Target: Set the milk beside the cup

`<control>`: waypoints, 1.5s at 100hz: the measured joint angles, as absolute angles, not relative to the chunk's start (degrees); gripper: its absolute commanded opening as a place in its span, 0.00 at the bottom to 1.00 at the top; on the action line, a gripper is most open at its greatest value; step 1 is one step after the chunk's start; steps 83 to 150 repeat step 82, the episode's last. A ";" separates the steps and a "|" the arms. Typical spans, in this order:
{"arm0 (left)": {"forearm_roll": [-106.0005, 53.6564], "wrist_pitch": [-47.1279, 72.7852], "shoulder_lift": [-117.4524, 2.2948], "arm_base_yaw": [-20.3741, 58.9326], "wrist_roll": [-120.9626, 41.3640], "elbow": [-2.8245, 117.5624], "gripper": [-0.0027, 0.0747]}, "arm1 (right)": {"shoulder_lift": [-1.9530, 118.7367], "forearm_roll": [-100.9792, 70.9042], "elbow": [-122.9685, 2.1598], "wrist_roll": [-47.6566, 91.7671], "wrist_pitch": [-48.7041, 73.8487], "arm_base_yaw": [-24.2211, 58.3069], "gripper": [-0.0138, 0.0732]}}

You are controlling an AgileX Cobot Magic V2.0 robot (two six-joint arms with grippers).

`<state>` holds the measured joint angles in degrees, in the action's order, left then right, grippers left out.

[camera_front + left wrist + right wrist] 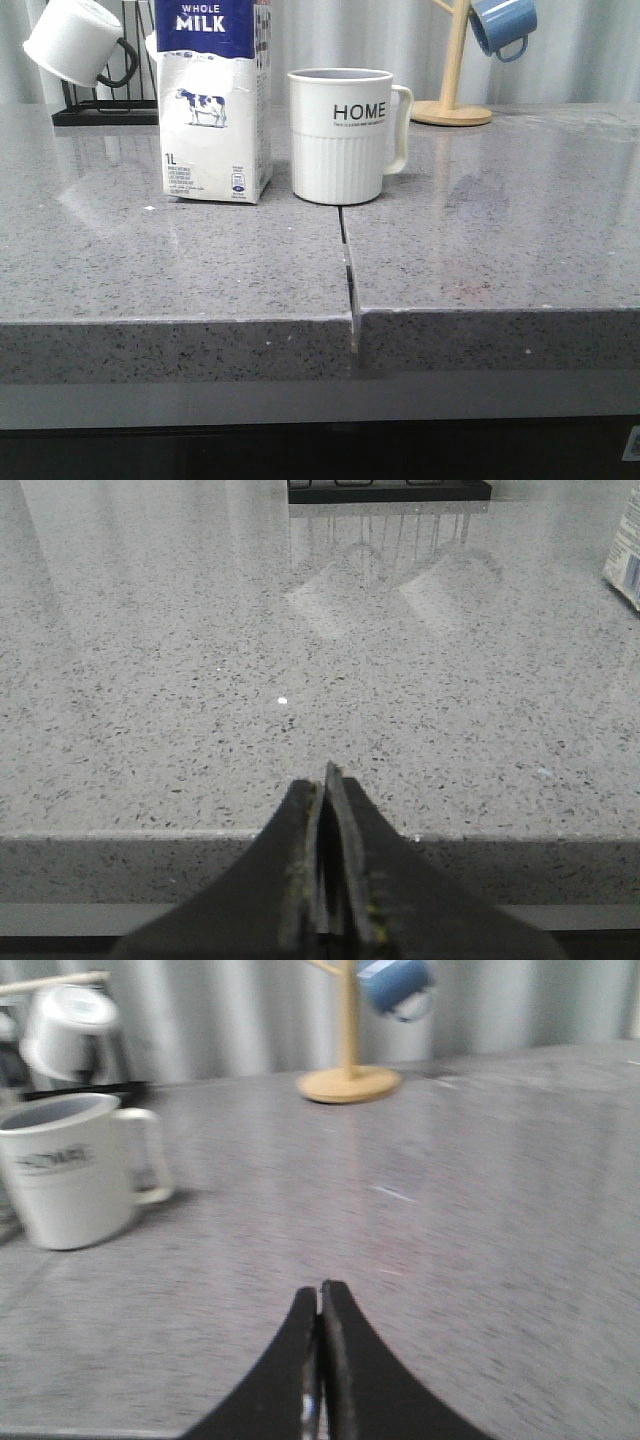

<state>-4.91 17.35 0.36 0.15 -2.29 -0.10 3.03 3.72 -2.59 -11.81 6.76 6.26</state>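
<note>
The tall white milk carton with a dark blue top (pixel 213 105) stands upright on the grey speckled stone counter (pixel 480 250), just beside the white ribbed ceramic "HOME" mug (pixel 342 135), on the side away from its handle. The left gripper (pixel 326 780) and the right gripper (pixel 320 1295) both have their fingers pressed together, empty, well apart from the mug.

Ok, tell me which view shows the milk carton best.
The front view: the milk carton stands upright left of the cup, label readable. The left wrist view catches only a corner of it; the right wrist view misses it.
</note>
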 measured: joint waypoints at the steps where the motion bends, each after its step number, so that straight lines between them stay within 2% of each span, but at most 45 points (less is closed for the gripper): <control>1: -4.91 17.35 0.36 0.15 -2.29 -0.10 0.01 | 3.03 3.72 -2.32 -11.81 6.56 5.89 0.08; 23: -5.00 17.35 0.36 0.15 -2.29 -0.10 0.01 | -0.53 2.13 1.55 -8.45 7.95 0.38 0.08; 47: -5.00 17.35 0.36 0.15 -2.29 -0.10 0.01 | -0.64 -1.59 1.67 -2.56 7.95 0.29 0.08; 150: -5.00 17.35 0.36 0.15 -2.29 -0.10 0.01 | -0.64 -1.58 1.67 -2.19 7.95 0.29 0.08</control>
